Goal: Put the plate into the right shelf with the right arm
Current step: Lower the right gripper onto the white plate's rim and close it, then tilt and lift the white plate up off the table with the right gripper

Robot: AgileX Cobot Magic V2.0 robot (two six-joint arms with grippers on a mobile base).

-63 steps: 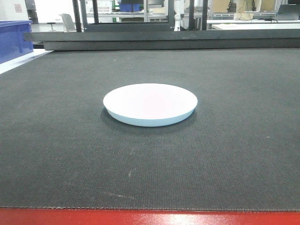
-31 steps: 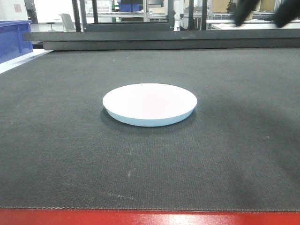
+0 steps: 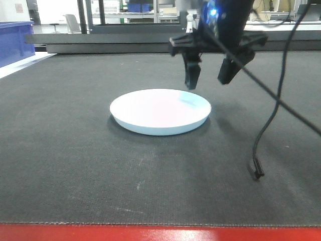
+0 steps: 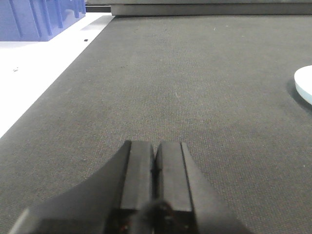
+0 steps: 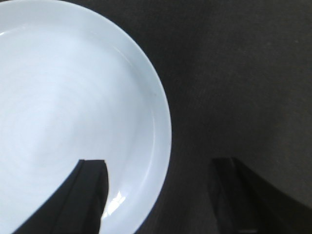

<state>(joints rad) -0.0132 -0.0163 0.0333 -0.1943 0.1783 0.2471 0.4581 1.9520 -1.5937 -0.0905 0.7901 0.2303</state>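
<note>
The right gripper [image 3: 208, 79] was held above the far right part of the plate [image 3: 159, 110], with its fingers pointed down and kept clear of the plate. Its jaws were spread wide and nothing was held in them. In the right wrist view, one finger [image 5: 90, 195] was seen over the plate's face just inside the rim and the other over the dark mat [image 3: 75, 165] outside it, so that the rim was straddled. A black cable [image 3: 271, 110] was hung from the arm, its loose end low beside the plate on the right; contact with the mat could not be judged.

The left gripper [image 4: 156, 148] was held low over the mat, well apart from the plate, with its fingers pressed together.

The plate was laid flat near the middle of the mat, with bare mat on every side. The near side was bounded by a red table edge [image 3: 160, 233]. A blue bin [image 3: 12, 42] was stood beyond the mat's far left edge; its inside could not be seen.
</note>
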